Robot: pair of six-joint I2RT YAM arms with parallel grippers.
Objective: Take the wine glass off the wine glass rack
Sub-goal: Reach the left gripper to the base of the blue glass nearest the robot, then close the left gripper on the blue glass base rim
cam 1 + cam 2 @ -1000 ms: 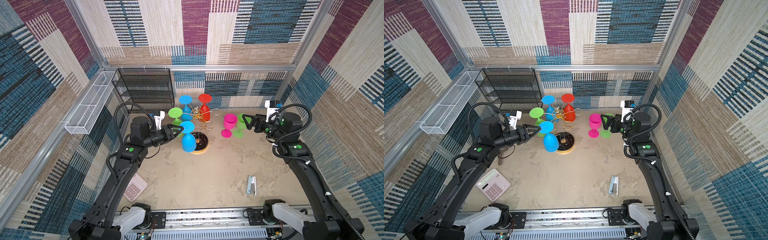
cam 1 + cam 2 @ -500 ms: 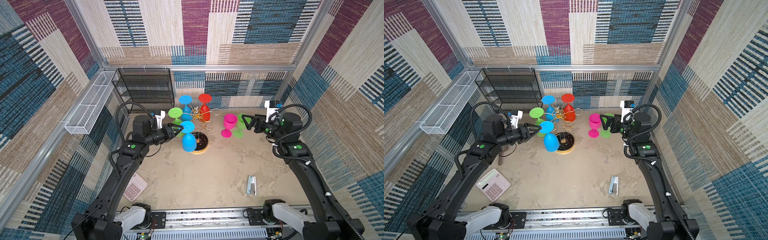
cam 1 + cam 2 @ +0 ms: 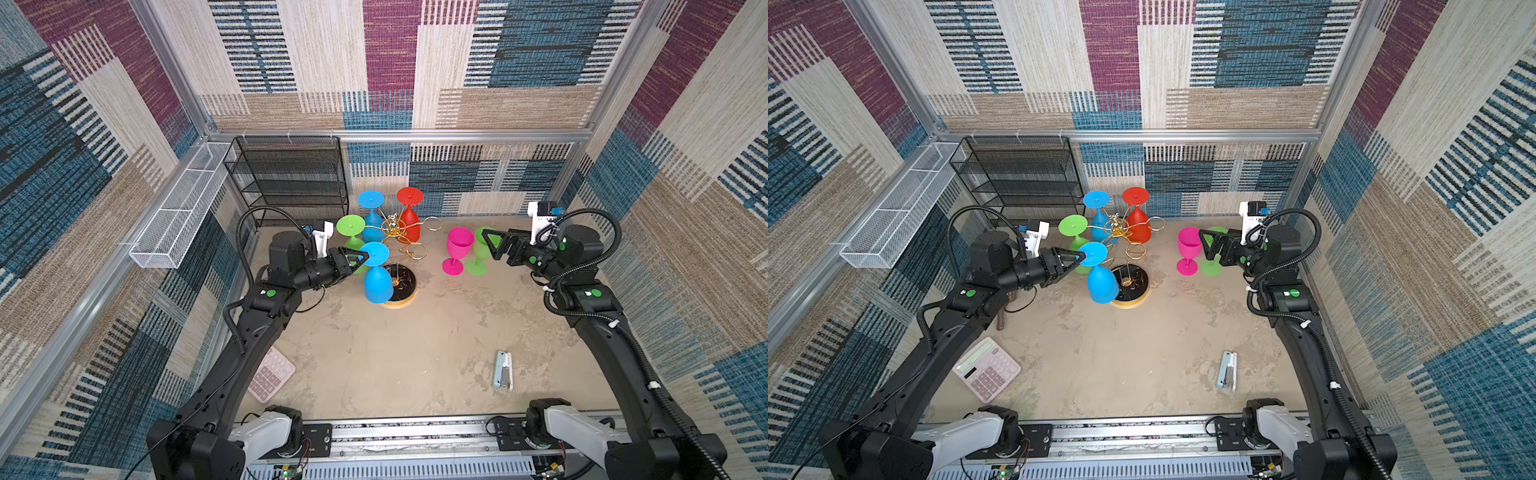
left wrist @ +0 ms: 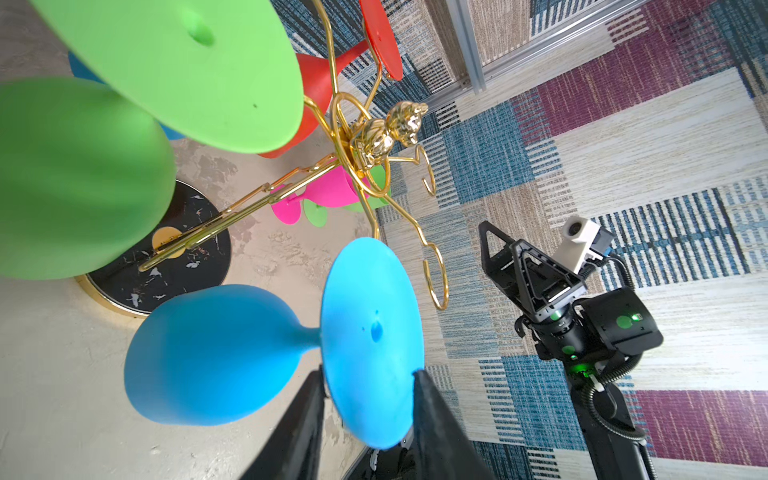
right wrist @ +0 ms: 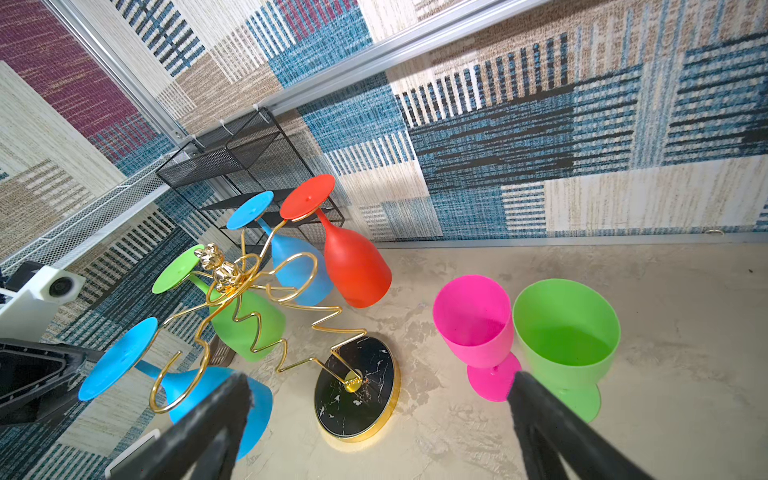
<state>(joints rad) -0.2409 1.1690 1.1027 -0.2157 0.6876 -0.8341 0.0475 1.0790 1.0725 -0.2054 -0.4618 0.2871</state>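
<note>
The left hand brackets the foot of a blue glass hanging bowl-down on the rack; whether it grips is unclear. The right hand gapes open. Seemingly light, smooth plastic, best held at the foot.

The tan bench holds the wine glass rack, a pink glass, a green glass, a calculator and a stapler.

Patchwork woven walls in blue, plum and beige, edged with aluminium rails. Mottled beige floor, evenly lit. Against the back wall, a black mesh shelf unit — beside it, along the side, a white wire basket.
</note>
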